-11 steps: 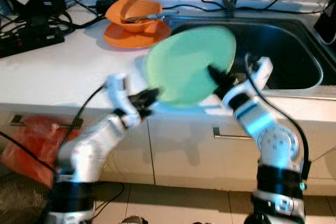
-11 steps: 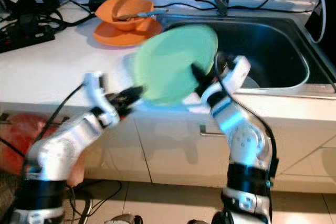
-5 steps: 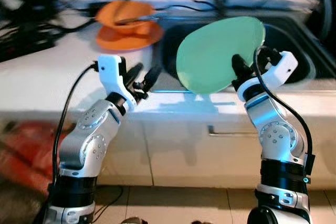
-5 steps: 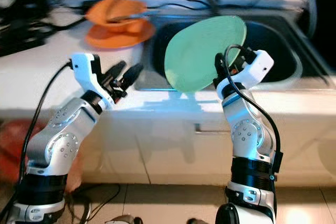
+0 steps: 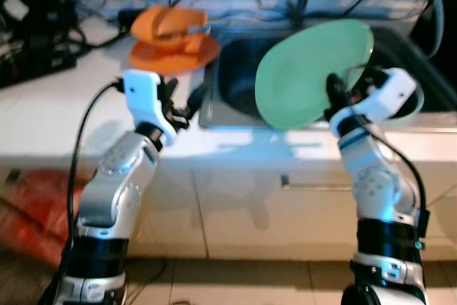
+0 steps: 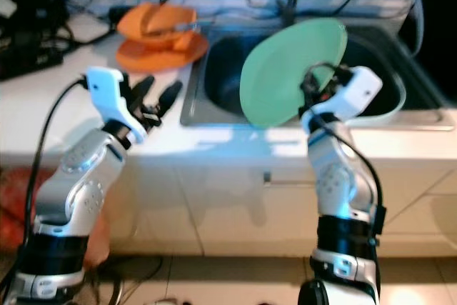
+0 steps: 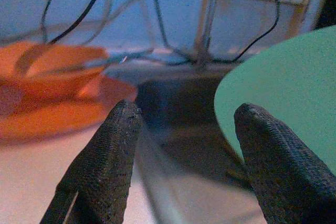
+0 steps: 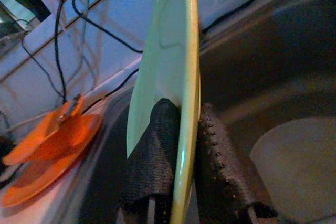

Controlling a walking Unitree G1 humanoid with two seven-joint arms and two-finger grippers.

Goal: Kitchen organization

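A second ago both grippers met at the green plate (image 5: 314, 73) in front of the table (image 5: 64, 116); now the right gripper (image 8: 181, 145) alone carries it, jaws clamped on its rim, tilted nearly on edge above the sink (image 5: 235, 80). The left gripper (image 7: 181, 129) has let go and drawn back over the table edge, jaws wide and holding nothing. The handover looks finished, probably leaving the plate to be set down, perhaps near the orange dishes (image 5: 173, 37).

My right gripper (image 5: 334, 95) holds the plate (image 5: 310, 73) upright over the sink (image 5: 235, 87); bowl (image 5: 170, 22) on counter (image 5: 64, 105), left of sink.
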